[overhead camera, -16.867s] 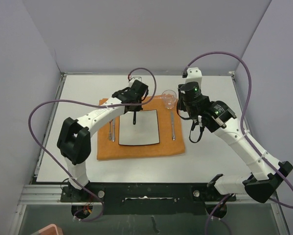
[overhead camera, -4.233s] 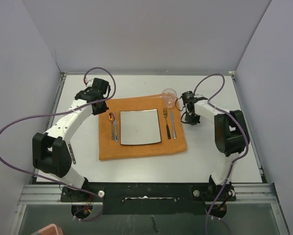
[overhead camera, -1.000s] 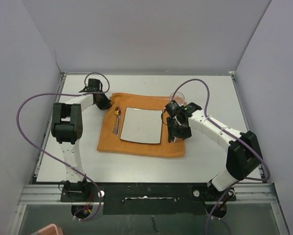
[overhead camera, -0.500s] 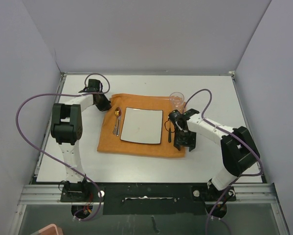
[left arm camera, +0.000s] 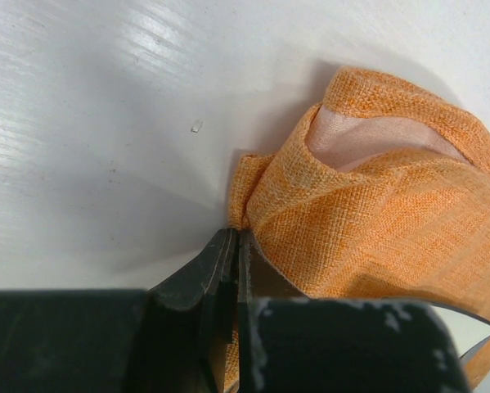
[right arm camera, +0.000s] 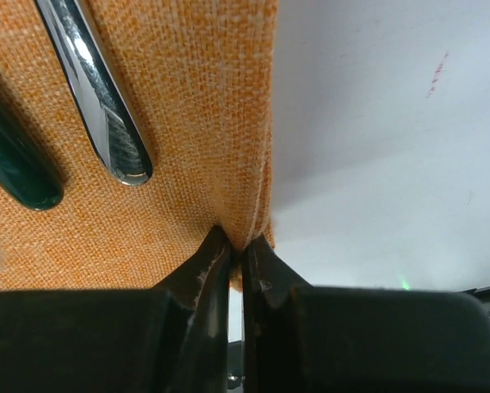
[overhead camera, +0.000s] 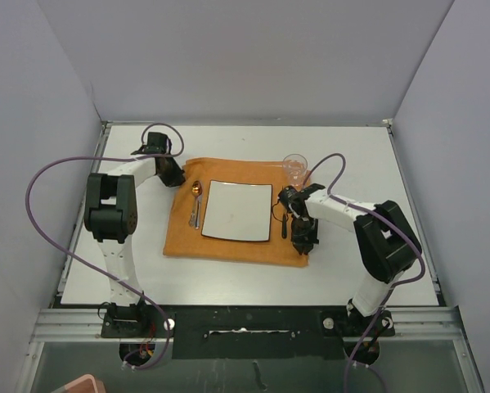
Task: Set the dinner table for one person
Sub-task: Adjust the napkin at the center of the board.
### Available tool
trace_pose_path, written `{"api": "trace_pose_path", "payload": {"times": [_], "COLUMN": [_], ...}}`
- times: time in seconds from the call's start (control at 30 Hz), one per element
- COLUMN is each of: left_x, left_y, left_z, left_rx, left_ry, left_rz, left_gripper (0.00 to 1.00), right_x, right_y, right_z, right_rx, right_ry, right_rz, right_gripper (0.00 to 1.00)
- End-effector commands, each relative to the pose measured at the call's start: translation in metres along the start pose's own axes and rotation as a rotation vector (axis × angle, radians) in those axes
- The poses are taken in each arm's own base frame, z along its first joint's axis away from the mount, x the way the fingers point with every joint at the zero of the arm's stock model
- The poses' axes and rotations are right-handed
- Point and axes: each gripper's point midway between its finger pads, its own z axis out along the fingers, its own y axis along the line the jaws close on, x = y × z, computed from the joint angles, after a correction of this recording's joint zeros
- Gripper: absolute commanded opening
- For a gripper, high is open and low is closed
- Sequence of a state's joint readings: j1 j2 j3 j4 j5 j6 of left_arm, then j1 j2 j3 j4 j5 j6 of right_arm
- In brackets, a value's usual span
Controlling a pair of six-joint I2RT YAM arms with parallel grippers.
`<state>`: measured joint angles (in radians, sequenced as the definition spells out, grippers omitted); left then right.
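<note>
A mat (overhead camera: 228,247) lies on the table (overhead camera: 351,270) with a plate (overhead camera: 237,210) at its middle. A spoon (overhead camera: 195,205) lies left of the plate, what seems to be cutlery (overhead camera: 283,225) lies right of it, and a glass (overhead camera: 294,166) stands behind that.

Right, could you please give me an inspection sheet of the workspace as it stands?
Surface: white table, matte.
Job's things: orange mat carries square plate, spoon left of it, cutlery right, glass at far-right corner.
Clutter: nothing seen.
Claws: left claw shut on mat's bunched far-left corner; right claw shut on mat's right edge.
Cables: purple cables loop off both arms.
Surroundings: plain walls on three sides.
</note>
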<state>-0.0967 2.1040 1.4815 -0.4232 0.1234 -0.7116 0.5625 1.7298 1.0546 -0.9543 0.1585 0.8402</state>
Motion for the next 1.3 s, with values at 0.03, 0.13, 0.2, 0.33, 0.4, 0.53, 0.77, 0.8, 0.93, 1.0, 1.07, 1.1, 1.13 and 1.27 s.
{"api": "trace_pose_path", "payload": {"times": [0.03,0.13,0.2,0.33,0.4,0.53,0.77,0.8,0.93,1.0,1.07,1.1,1.13,1.27], "left_x": [-0.017,-0.018,-0.018,-0.019,-0.019,-0.016,-0.008,-0.007,0.000,0.003,0.007,0.008,0.010,0.011], "left_y": [-0.014,-0.013,-0.011,-0.008,-0.006,-0.003,0.003,0.005,0.008,0.002,-0.008,-0.012,-0.016,-0.028], "left_z": [-0.046,-0.048,-0.049,-0.052,-0.052,-0.051,-0.053,-0.053,-0.047,-0.042,-0.037,-0.033,-0.030,-0.020], "left_rx": [0.015,0.006,0.001,-0.006,-0.011,-0.023,-0.033,-0.034,-0.019,0.005,0.038,0.051,0.059,0.097], "left_ry": [-0.060,-0.059,-0.056,-0.062,-0.061,-0.054,-0.048,-0.046,-0.050,-0.044,-0.037,-0.033,-0.024,-0.008], "left_rz": [0.044,0.053,0.054,0.050,0.051,0.053,0.052,0.050,0.052,0.067,0.092,0.102,0.107,0.105], "left_gripper": [0.00,0.00,0.00,0.00,0.00,0.00,0.00,0.00,0.00,0.00,0.00,0.00,0.00,0.00], "right_x": [-0.020,-0.035,-0.045,-0.064,-0.070,-0.075,-0.082,-0.081,-0.078,-0.076,-0.076,-0.076,-0.076,-0.077], "right_y": [0.004,-0.007,-0.017,-0.037,-0.043,-0.045,-0.043,-0.043,-0.036,-0.032,-0.030,-0.030,-0.030,-0.029], "right_z": [0.003,-0.001,-0.006,-0.014,-0.015,-0.013,-0.013,-0.013,-0.015,-0.017,-0.018,-0.017,-0.016,-0.013], "right_rx": [-0.020,-0.007,0.006,0.025,0.025,0.014,-0.003,-0.006,-0.048,-0.077,-0.082,-0.081,-0.078,-0.070], "right_ry": [-0.058,-0.094,-0.123,-0.169,-0.177,-0.173,-0.178,-0.177,-0.190,-0.215,-0.240,-0.243,-0.239,-0.247], "right_rz": [0.021,0.069,0.099,0.149,0.169,0.201,0.233,0.242,0.313,0.345,0.356,0.357,0.356,0.358], "right_gripper": [0.00,0.00,0.00,0.00,0.00,0.00,0.00,0.00,0.00,0.00,0.00,0.00,0.00,0.00]}}
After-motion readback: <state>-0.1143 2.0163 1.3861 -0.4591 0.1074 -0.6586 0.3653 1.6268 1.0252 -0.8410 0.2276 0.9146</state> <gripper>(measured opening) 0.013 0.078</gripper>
